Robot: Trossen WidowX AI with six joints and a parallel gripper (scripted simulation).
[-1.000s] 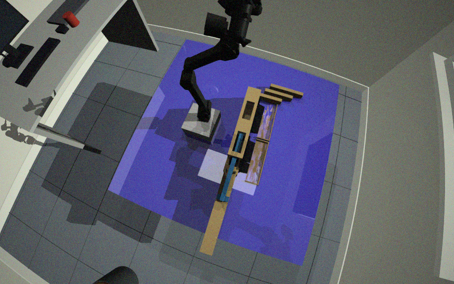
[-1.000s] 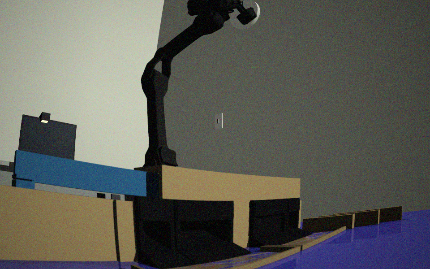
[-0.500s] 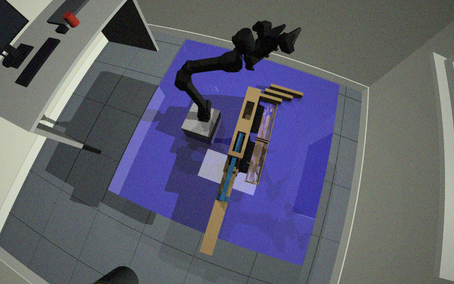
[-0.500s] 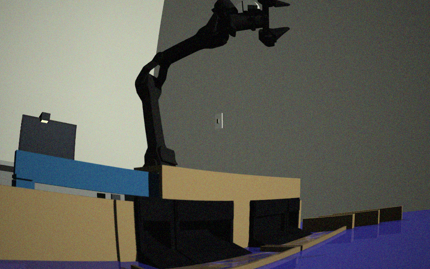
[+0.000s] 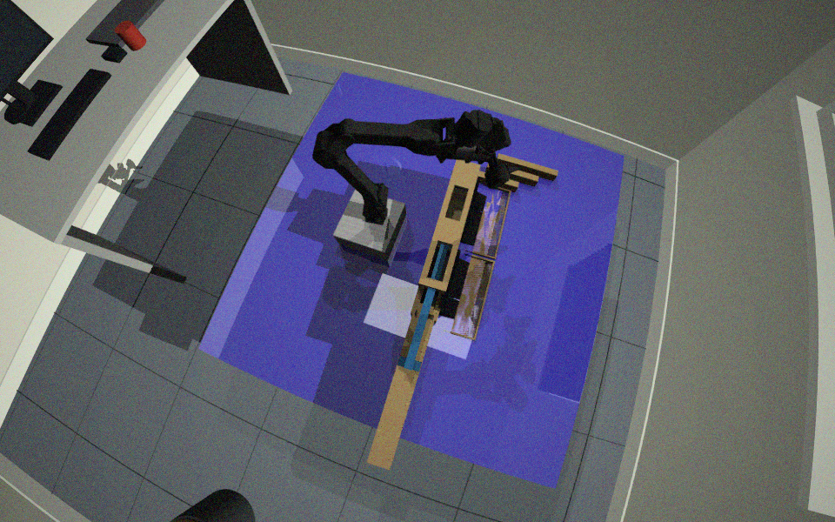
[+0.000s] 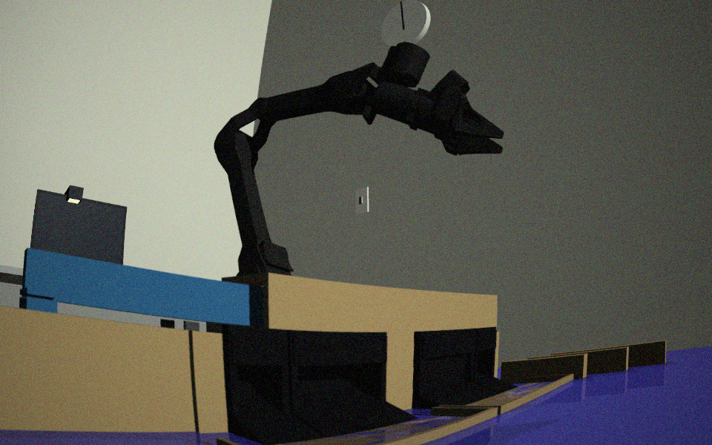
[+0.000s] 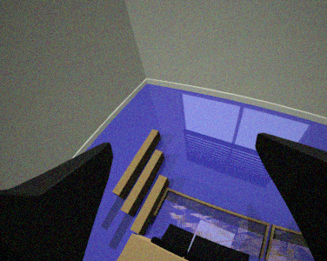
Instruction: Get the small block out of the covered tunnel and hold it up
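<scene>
One pincer (image 5: 497,176) (image 6: 503,141) (image 7: 186,144), wide open, above wooden tunnel (image 5: 450,226) (image 6: 400,354) (image 7: 148,250)

Tunnel (image 5: 449,230) (image 6: 441,309): pale wood look, smooth, matt. Handle (image 5: 419,333) (image 6: 137,287) at tunnel's end: blue, painted-looking, flat matt finish. Rods (image 5: 528,167) (image 6: 583,362) (image 7: 137,163) beyond tunnel's other end: matt, wood-like. Trays (image 5: 482,259) (image 7: 216,206) beside tunnel: wood-coloured rims, glossy reflective insides. Blue surface (image 5: 524,284) (image 6: 624,397) (image 7: 198,167) around tunnel: smooth, glossy, mirroring window light. Gripper (image 5: 497,177) (image 6: 503,141) (image 7: 186,144) above tunnel: black, matt.
</scene>
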